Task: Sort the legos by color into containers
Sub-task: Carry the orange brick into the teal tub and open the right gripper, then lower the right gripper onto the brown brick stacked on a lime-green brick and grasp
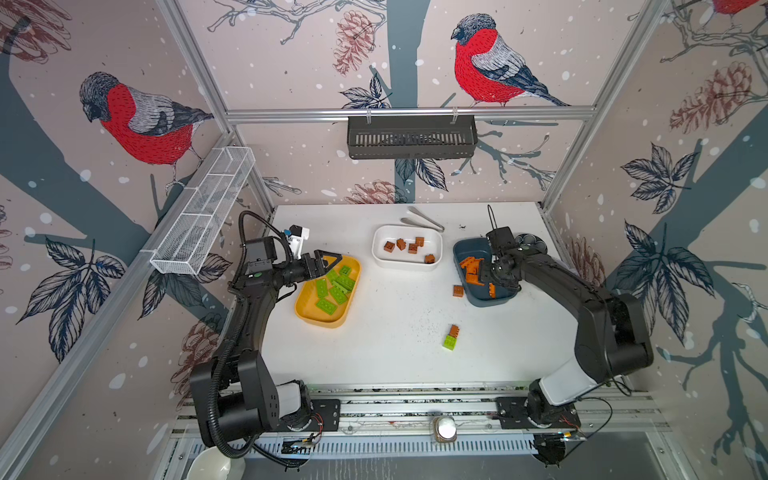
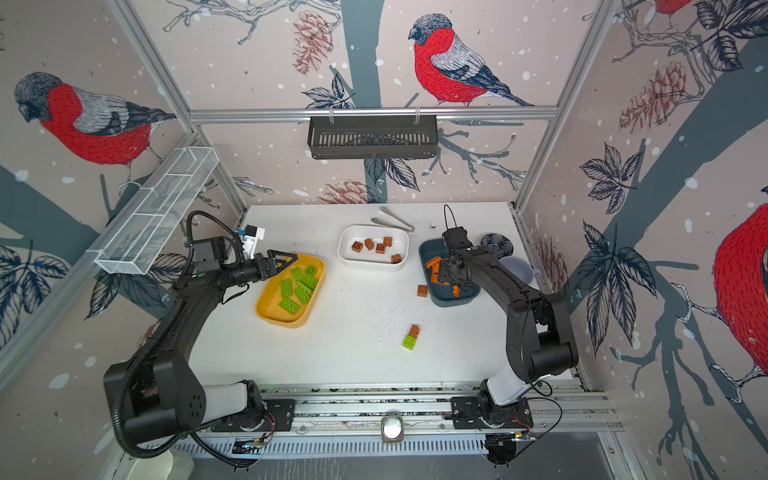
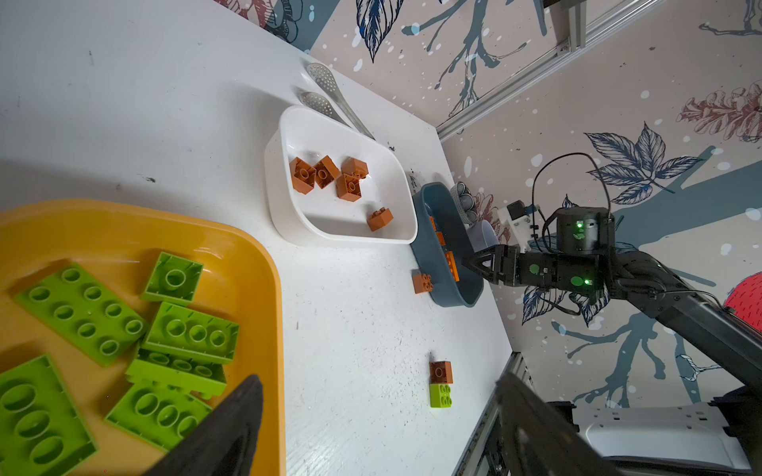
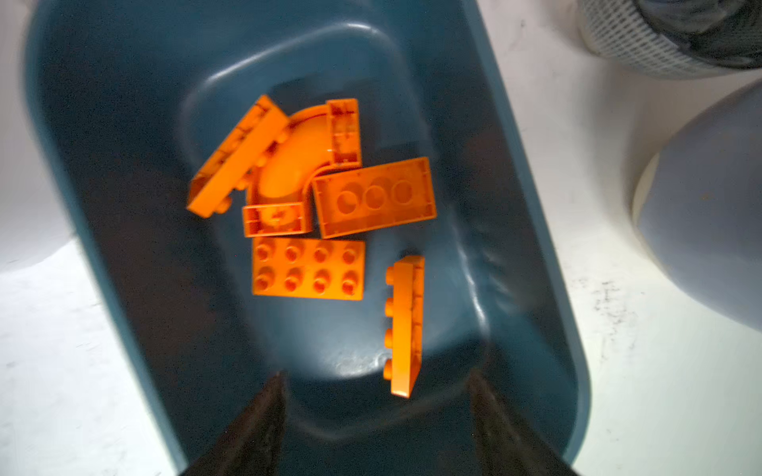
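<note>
Over the teal tub [image 1: 461,253], your right claw [image 4: 376,377] hangs with jaws apart and empty; sorting looks nearly done.
Green plates [image 1: 332,286] lie in the yellow tub [image 1: 309,316], brown cubes [image 1: 401,244] in the white tub [image 1: 380,257], orange plates [image 4: 308,268] in the teal tub, one on edge just ahead of the parted jaws; your left claw [image 1: 332,264] hovers wide open and empty over the yellow tub's corner; three pieces remain on the table [image 1: 395,365]: a stray cube [image 1: 458,290] just beside the teal tub, and a second cube [image 1: 454,331] touching a green brick [image 1: 449,342]; whether that pair is joined you cannot tell.
</note>
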`<move>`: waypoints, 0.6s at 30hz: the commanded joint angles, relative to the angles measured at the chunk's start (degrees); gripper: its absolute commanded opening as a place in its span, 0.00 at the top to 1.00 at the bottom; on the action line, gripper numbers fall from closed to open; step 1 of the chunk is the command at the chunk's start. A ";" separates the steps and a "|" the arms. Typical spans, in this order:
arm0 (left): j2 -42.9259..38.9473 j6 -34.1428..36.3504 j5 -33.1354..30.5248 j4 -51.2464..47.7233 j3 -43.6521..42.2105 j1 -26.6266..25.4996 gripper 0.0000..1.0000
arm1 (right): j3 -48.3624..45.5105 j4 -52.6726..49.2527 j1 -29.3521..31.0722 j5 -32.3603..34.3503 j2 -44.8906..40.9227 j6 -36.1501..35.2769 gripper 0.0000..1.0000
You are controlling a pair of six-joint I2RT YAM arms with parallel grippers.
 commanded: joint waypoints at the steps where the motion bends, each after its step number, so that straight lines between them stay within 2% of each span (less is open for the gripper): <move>1: 0.80 3.38 0.21 -2.48 2.01 -0.07 0.12 | -0.55 -2.91 2.48 -6.38 -2.98 4.75 0.27; 5: 2.00 5.61 -0.31 -5.58 3.57 -0.06 0.12 | -2.06 -5.63 8.89 -8.69 -6.73 10.66 0.23; 11: 2.20 6.86 -0.92 -7.24 4.99 -0.07 0.12 | -6.89 -7.89 17.87 -8.00 -10.50 21.66 0.17; 18: 2.44 7.90 -0.97 -7.53 4.31 -0.05 0.12 | -13.54 -1.92 23.60 -10.16 -10.20 32.46 0.22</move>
